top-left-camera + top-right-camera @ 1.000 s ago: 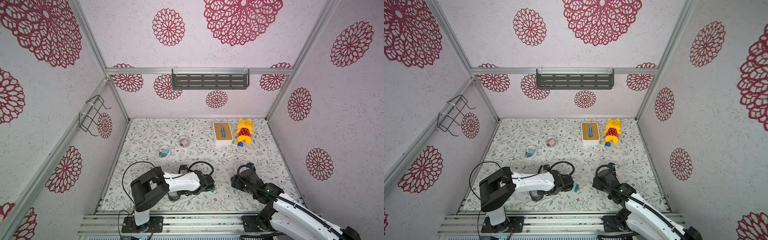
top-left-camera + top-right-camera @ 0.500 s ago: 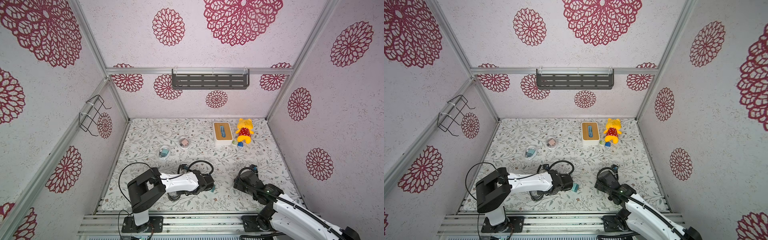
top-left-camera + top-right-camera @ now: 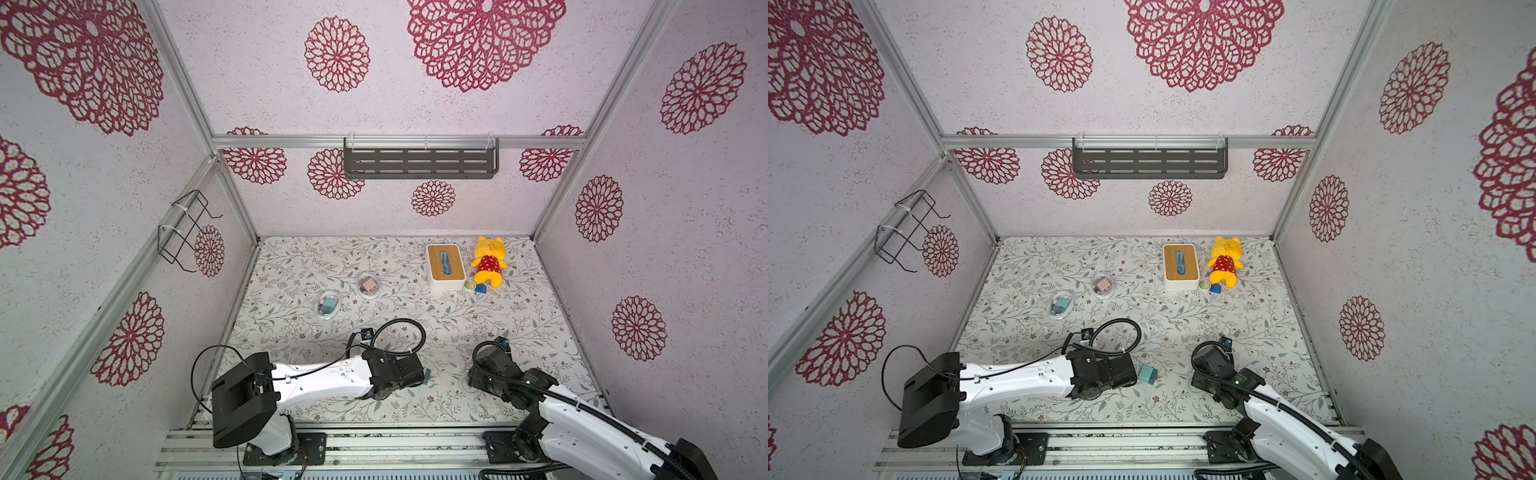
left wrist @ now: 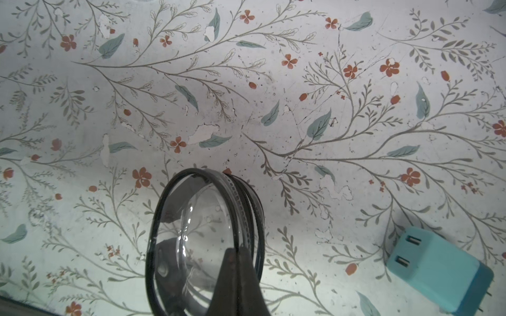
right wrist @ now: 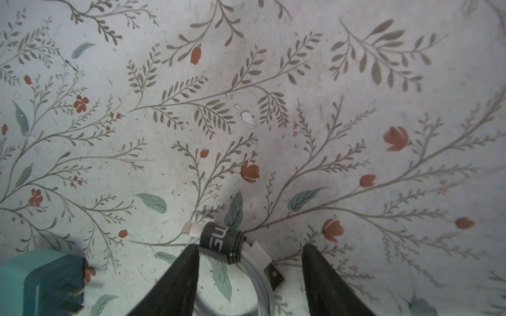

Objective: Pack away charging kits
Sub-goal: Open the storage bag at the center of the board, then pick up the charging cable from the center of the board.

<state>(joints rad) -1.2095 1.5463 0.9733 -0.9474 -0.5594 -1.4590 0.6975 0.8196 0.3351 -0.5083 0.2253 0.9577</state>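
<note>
The floral table point(image 3: 519, 316) fills the cell floor, with the left arm point(image 3: 324, 378) and right arm point(image 3: 582, 419) both bent low over its near edge. At the far side a white box point(image 3: 444, 267) with a wooden top sits just beside a yellow plush point(image 3: 489, 262). Nearer the middle, left of the box, two shut clear cases lie close together: the teal-filled case point(image 3: 328, 304) and the pink-filled case point(image 3: 368, 284). The left gripper point(image 4: 237, 255) is clenched on the black rim of a third clear case point(image 4: 202, 240), which it holds on edge near the table. A loose teal charger point(image 3: 1148, 375) lies on the table between the two grippers, just beside the left one. The right gripper point(image 5: 249, 247) has its fingers point(image 5: 186, 273) spread on either side of a coiled white cable point(image 5: 221, 242), which is bound with a dark strap and lies on the table; they are not clamped on it.
</note>
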